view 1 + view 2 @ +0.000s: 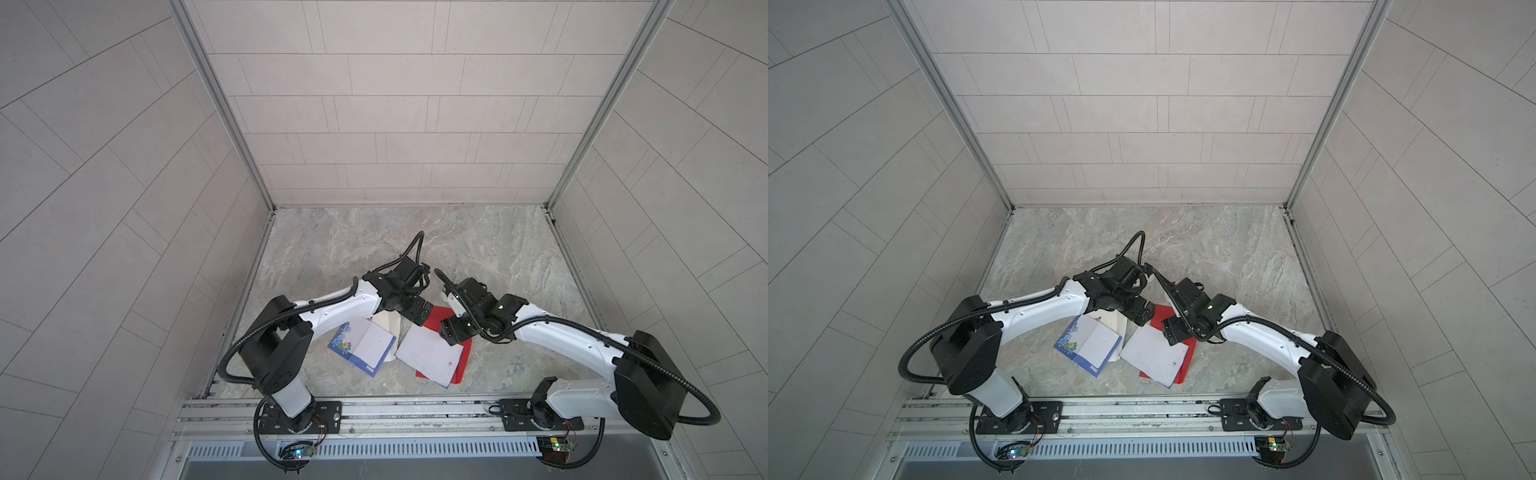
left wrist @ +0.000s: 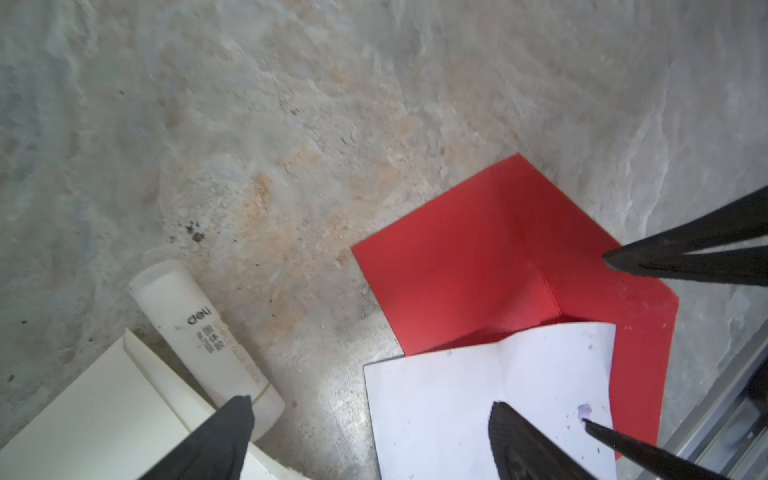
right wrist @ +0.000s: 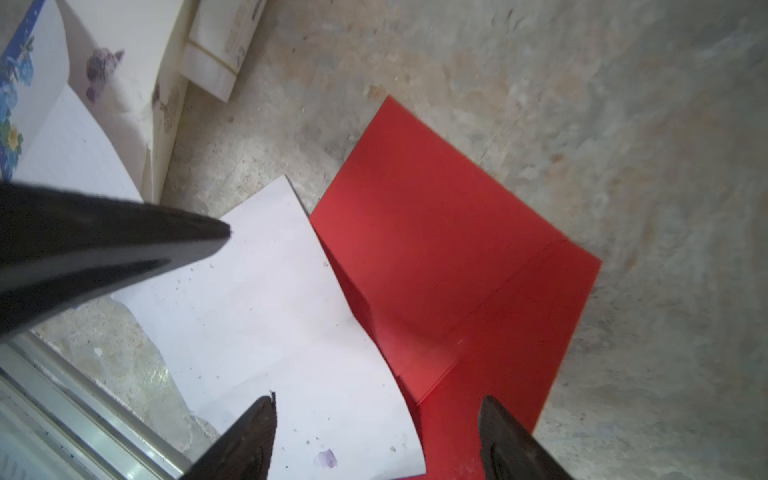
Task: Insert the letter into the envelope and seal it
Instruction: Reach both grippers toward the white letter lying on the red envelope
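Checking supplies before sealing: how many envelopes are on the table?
2. The red envelope lies right of centre, partly covered by a plain white sheet; the cream envelope lies left of it, under a floral-bordered sheet. Others could hide beneath the papers.

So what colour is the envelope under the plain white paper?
The envelope is plain bright red, clearest in the right wrist view.

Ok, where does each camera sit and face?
Top views: above the base rail, looking down at the table; left arm and right arm whole.
Left wrist: looks down past open left gripper at glue stick, red envelope, white sheet.
Right wrist: looks down past open right gripper at the same envelope and sheet.
Shared: each wrist view catches the other gripper.
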